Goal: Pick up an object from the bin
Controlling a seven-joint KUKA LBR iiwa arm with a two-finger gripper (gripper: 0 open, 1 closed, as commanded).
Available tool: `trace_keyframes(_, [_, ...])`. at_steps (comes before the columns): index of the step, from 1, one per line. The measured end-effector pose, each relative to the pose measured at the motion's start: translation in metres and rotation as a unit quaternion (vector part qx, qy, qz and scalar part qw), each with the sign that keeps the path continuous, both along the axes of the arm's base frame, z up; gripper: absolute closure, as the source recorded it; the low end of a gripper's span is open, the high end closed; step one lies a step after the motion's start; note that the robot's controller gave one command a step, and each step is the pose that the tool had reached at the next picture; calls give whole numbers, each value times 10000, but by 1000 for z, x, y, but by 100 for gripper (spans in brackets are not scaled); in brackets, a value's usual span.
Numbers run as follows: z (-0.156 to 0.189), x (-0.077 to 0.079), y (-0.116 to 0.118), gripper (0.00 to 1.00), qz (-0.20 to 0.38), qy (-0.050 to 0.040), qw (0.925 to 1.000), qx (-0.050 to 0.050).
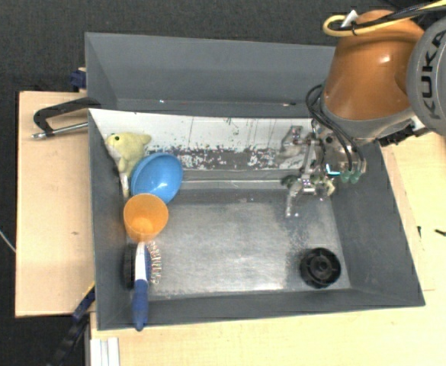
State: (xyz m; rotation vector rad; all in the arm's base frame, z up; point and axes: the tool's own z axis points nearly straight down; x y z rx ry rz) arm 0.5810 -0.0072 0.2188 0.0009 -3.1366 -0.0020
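- Along the left wall of the bin (230, 242) lies a close row: a yellow plush toy (128, 148) at the back, a blue bowl (157, 176) touching it, an orange cup (145, 216) just in front, and a brush with a blue handle (139, 280) nearest the front; these crowd each other, so a clean grip there would likely be awkward
- The middle of the bin floor is bare, which leaves room to travel without knocking anything
- The pincer (308, 191) hangs at the right, near the back wall, with nothing seen in its grasp; whether it is open or closed I cannot tell
- The black round cap (318, 268) lies alone in the front right corner, nearer the front than the pincer and apart from it; as the nearest thing, it looks the likeliest pick
- To do this well, I judge the pincer should come forward until centred over the cap, spread enough to span it, descend straight while keeping off the right and front walls, and close across the cap's rim
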Motion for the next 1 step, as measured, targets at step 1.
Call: trace_keyframes(1, [-146, -2, 38, 0, 79, -74, 9999, 5])
